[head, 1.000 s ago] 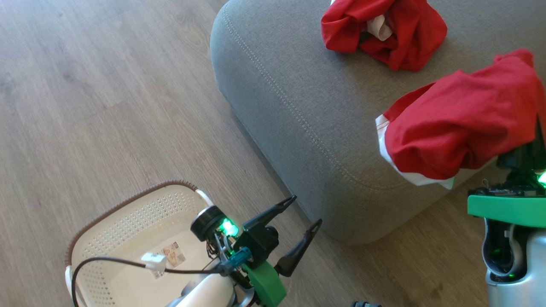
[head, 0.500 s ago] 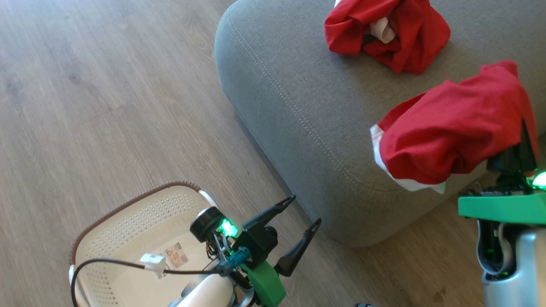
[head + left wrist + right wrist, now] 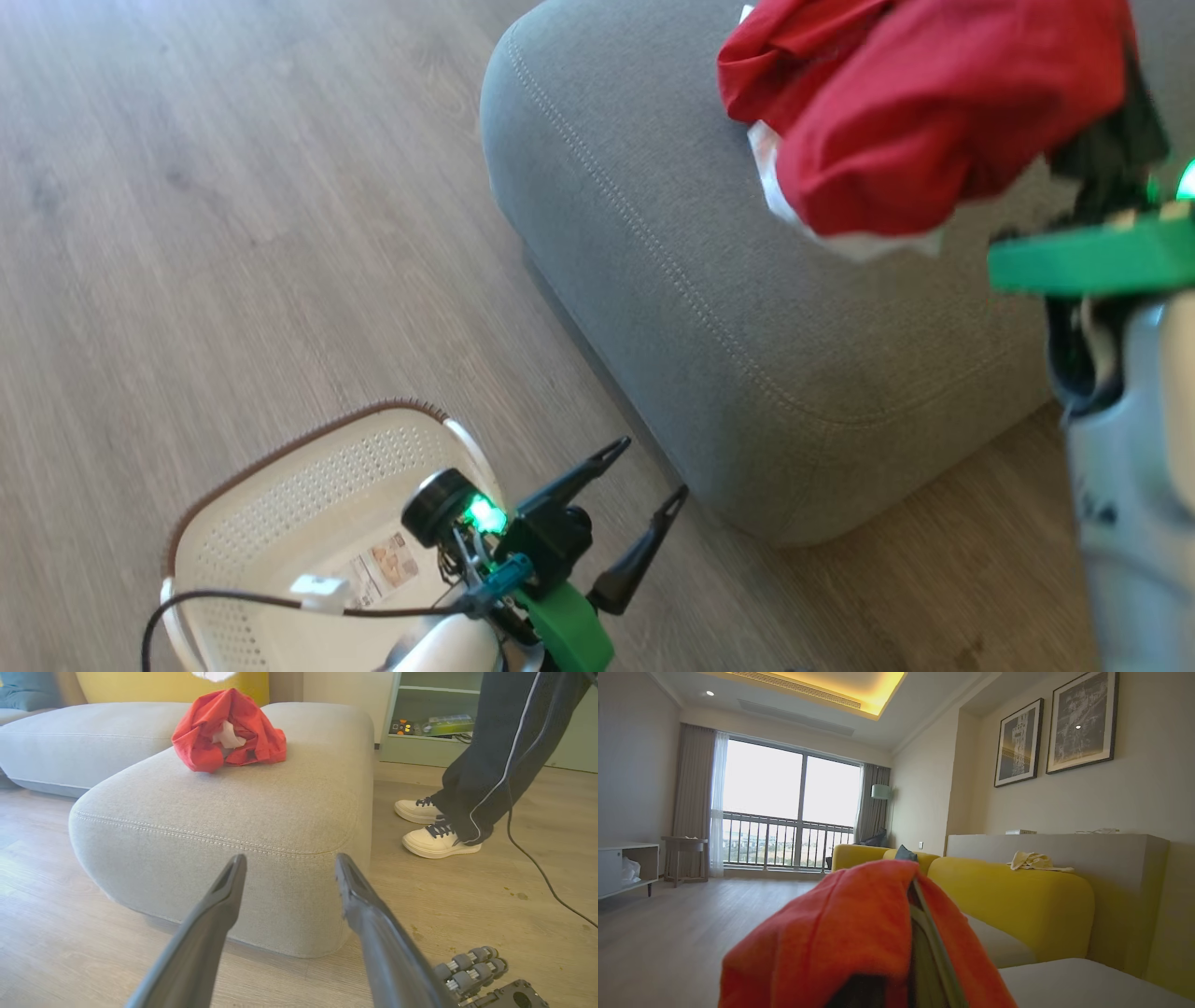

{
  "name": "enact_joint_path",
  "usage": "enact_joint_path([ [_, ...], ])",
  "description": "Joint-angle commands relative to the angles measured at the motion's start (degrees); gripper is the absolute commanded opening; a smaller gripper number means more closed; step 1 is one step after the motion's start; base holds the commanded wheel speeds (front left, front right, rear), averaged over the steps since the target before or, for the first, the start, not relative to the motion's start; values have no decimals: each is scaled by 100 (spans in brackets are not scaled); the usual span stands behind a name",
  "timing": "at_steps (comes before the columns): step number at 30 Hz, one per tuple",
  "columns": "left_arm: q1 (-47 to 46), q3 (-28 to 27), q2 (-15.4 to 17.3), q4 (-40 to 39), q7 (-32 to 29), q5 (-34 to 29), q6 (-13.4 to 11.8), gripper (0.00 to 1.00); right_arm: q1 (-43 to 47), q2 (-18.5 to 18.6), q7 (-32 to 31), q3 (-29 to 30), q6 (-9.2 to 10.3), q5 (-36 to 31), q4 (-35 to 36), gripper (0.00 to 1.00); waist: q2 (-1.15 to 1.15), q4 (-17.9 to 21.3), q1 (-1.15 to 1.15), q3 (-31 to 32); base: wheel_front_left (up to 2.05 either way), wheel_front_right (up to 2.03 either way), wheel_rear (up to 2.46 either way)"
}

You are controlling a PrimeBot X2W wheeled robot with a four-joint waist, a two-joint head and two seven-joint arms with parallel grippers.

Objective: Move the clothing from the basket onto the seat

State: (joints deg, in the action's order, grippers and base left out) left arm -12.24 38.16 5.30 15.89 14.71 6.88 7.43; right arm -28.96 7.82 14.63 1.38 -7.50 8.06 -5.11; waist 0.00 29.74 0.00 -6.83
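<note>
The cream basket (image 3: 280, 467) stands on the floor at the lower left, and its bare bottom shows a label sticker. My left gripper (image 3: 646, 470) hangs open beside it, pointing at the grey seat (image 3: 700, 280); its fingers (image 3: 224, 891) are spread with nothing between them. My right gripper (image 3: 1125, 103) is shut on a red garment with white trim (image 3: 934, 112), held in the air above the seat. That fabric (image 3: 850, 933) drapes over its fingers. A second red garment (image 3: 229, 732) lies bunched on the seat, partly hidden behind the held one (image 3: 766, 56).
A person's legs and white shoes (image 3: 439, 840) stand on the wood floor beside the seat, with a cable trailing nearby. A yellow sofa back (image 3: 1017, 896) rises behind the grey cushion. My wheeled base (image 3: 472, 966) shows at the lower right.
My right gripper has lifted the red garment up and farther over the seat, so it now overlaps the other garment. The left gripper stays open by the basket. The camera shifted slightly.
</note>
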Motion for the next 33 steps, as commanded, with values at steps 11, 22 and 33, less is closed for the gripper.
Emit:
enact_joint_path([
  [11, -503, -382, 429, -329, 29, -103, 5, 100, -2431, 714, 37, 0, 1, 15, -979, 0, 0, -409, 0, -960, 0, 0, 0],
  [22, -899, -349, 832, -451, 29, -78, 5, 100, -3738, 1145, 37, 528, 1, -450, -2588, 0, 0, -644, 0, -1721, 0, 0, 0],
  [33, -1082, -284, 1052, -509, 29, -71, 5, 100, -4868, 1567, 37, 1465, 1, -1299, -4143, 0, 0, -822, 0, -2252, 0, 0, 0],
])
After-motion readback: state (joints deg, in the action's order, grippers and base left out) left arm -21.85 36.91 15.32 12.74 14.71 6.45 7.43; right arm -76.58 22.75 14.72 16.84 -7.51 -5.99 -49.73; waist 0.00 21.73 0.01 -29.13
